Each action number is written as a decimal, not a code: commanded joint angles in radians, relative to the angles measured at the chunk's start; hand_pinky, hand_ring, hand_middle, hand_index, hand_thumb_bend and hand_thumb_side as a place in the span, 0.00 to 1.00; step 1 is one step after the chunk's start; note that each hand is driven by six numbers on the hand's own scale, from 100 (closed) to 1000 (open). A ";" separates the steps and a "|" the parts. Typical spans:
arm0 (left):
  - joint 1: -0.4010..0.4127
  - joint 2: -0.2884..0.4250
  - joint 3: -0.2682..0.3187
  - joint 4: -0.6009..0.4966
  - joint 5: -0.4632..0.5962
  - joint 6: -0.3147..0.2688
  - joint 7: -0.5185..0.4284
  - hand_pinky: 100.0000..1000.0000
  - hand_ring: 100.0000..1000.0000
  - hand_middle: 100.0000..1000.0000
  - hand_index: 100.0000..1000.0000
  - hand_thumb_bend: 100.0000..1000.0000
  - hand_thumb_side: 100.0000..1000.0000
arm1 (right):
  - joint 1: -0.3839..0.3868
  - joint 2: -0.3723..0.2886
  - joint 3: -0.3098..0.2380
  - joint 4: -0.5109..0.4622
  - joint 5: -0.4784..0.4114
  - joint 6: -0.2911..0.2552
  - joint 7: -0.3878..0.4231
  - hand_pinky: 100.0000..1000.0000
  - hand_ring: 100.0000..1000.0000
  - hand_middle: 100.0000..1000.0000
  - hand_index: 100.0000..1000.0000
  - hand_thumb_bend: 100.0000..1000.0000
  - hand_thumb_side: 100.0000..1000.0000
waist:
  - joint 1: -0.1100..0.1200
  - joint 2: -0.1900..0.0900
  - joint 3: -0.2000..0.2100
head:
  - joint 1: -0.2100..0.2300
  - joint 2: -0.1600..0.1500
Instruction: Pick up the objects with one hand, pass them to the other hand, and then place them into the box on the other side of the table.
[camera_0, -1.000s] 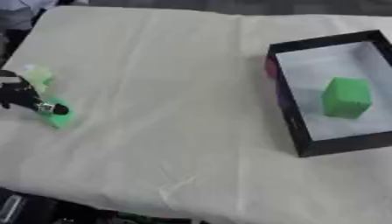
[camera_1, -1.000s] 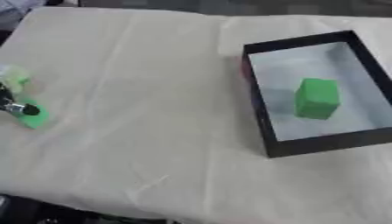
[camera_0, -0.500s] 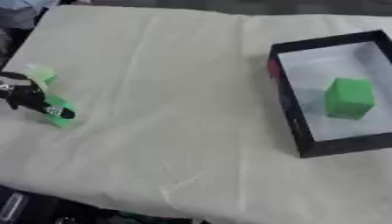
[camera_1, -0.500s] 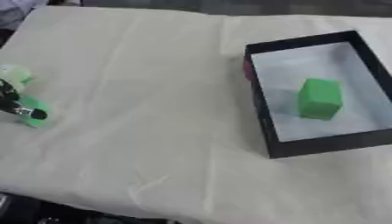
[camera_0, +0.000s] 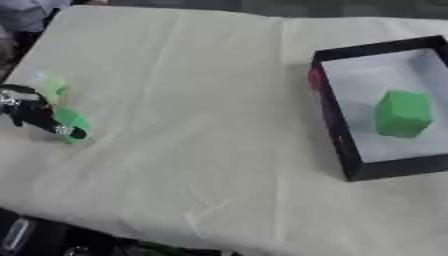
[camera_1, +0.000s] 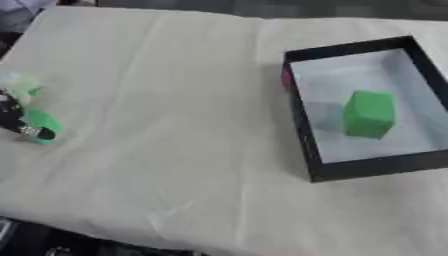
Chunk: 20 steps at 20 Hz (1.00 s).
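No brand, label or writing can be read on anything here.

The black box (camera_1: 302, 125) lies on the cream cloth (camera_0: 192, 100) at the right side of the table, and it serves as the landmark. Inside it, on its pale floor, stands a green block (camera_1: 368, 114), a little toward the box's right half. A small pink thing (camera_0: 314, 78) shows just outside the box's left wall, touching or nearly touching it; what it is cannot be made out.

Well apart from the box, at the far left edge of the cloth, the left hand (camera_0: 31, 111) reaches in. Its dark fingers (camera_0: 63, 129) are curled about a green object (camera_0: 70, 121) that rests on or just above the cloth. A paler green thing (camera_0: 48, 84) lies just beyond the hand, farther from the viewer.

Compared with a second ago, the hand and the green object sit in almost the same spot on the cloth, the block in the box has not moved, and the right hand shows in neither view.
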 joint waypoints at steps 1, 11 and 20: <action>-0.014 0.024 0.019 -0.001 0.001 0.035 0.000 0.75 0.77 0.68 0.65 0.67 0.53 | -0.009 -0.019 -0.008 -0.005 0.008 -0.001 0.004 0.97 1.00 1.00 1.00 0.00 0.41 | 0.005 0.001 0.001 | 0.005 0.005; -0.012 0.017 0.015 -0.001 0.039 0.067 0.054 0.74 0.74 0.65 0.61 0.49 0.38 | -0.004 -0.015 -0.008 0.002 0.025 0.001 0.005 0.97 1.00 1.00 1.00 0.00 0.41 | 0.003 0.002 -0.001 | 0.008 0.005; -0.011 0.015 0.011 -0.002 0.038 0.052 0.037 0.73 0.72 0.62 0.57 0.40 0.16 | -0.004 -0.012 -0.010 0.005 0.030 0.006 0.001 0.97 1.00 1.00 1.00 0.00 0.41 | 0.002 0.003 -0.002 | 0.005 0.005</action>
